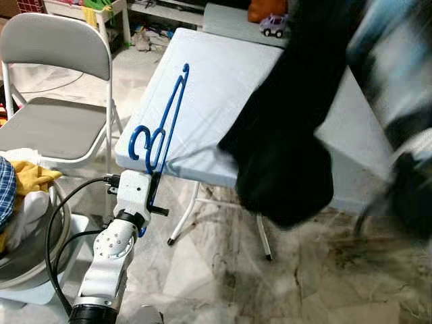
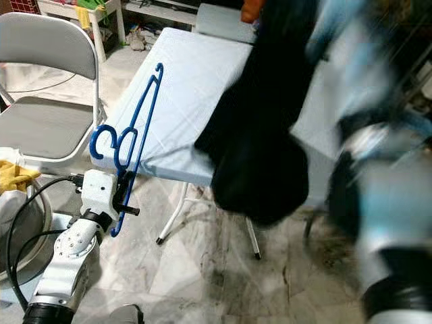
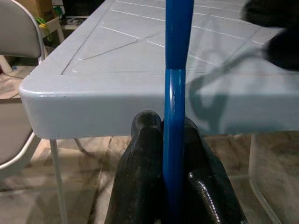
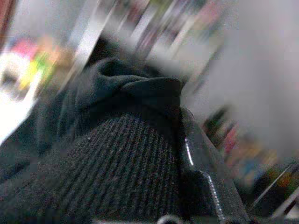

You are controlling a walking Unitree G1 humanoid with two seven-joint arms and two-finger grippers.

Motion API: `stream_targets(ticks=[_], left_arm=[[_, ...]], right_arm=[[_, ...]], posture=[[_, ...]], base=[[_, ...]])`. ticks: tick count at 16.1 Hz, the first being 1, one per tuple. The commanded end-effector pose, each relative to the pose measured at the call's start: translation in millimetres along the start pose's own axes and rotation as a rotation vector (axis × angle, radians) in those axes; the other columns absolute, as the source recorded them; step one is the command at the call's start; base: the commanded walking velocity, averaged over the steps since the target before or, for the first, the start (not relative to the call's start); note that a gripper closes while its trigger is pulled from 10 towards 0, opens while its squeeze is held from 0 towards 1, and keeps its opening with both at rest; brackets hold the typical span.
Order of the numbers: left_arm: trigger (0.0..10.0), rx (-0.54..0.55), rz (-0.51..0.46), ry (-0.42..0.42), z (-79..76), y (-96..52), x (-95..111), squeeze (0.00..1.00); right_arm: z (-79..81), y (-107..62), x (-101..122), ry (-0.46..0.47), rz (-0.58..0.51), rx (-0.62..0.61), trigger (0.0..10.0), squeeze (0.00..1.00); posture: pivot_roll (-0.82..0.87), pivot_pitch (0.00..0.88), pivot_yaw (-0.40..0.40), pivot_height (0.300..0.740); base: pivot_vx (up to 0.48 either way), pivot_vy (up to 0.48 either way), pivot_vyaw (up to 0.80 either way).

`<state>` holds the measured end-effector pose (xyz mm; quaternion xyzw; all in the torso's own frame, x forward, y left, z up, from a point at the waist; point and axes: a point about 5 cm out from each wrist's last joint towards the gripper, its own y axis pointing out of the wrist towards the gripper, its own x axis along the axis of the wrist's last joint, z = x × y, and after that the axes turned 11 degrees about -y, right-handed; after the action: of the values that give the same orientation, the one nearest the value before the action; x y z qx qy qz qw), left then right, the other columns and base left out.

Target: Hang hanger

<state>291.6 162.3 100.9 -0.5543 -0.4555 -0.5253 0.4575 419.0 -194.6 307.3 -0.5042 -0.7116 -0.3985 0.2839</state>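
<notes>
**Blue hanger clamped, dark garment in motion**

Blue plastic is seen in the head views: the hanger (image 1: 162,125) is clamped by the left end effector (image 1: 154,192) at the bench (image 1: 223,81) corner, leaning over its top. A snag on that edge is judged likely.

In the left wrist view, fingers (image 3: 145,177) are closed on the hanger.

In the right wrist view, the right end effector (image 4: 187,154) is closed on a dark garment (image 4: 121,158), blurred.

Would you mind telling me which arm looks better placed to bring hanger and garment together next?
Probably the left. The left gripper is clamped on the blue hanger, steady at the table corner. The right gripper grips the dark garment, hanging blurred, so it seems in motion.
</notes>
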Motion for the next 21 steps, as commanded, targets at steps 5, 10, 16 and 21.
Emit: stream_targets(ticks=[5, 10, 16, 21], left_arm=[[10.0, -0.041, 0.024, -0.008, -12.7, 5.4, -1.1, 0.00], [10.0, -0.056, 0.034, -0.019, -17.2, 9.5, -2.6, 0.00], [10.0, -0.081, 0.042, -0.027, -22.7, 12.9, -4.6, 0.00], [10.0, -0.079, 0.039, -0.021, -21.4, 13.8, -4.8, 0.00]], right_arm=[[46.4, -34.7, -68.9, 0.014, 0.171, 0.249, 10.0, 0.00], [69.8, -57.7, -97.9, -0.007, 0.301, 0.520, 10.0, 1.00], [63.1, -54.7, -91.7, 0.323, 0.218, 0.326, 10.0, 1.00], [81.9, -80.5, -111.6, 0.312, 0.262, 0.199, 10.0, 1.00]], posture=[[0.28, 0.115, -0.151, 0.740], [0.26, 0.101, -0.143, 0.740], [0.25, 0.089, -0.137, 0.740], [0.25, 0.086, -0.132, 0.740]], base=[[0.000, 0.000, 0.00], [0.000, 0.000, 0.00], [0.000, 0.000, 0.00], [0.000, 0.000, 0.00]])
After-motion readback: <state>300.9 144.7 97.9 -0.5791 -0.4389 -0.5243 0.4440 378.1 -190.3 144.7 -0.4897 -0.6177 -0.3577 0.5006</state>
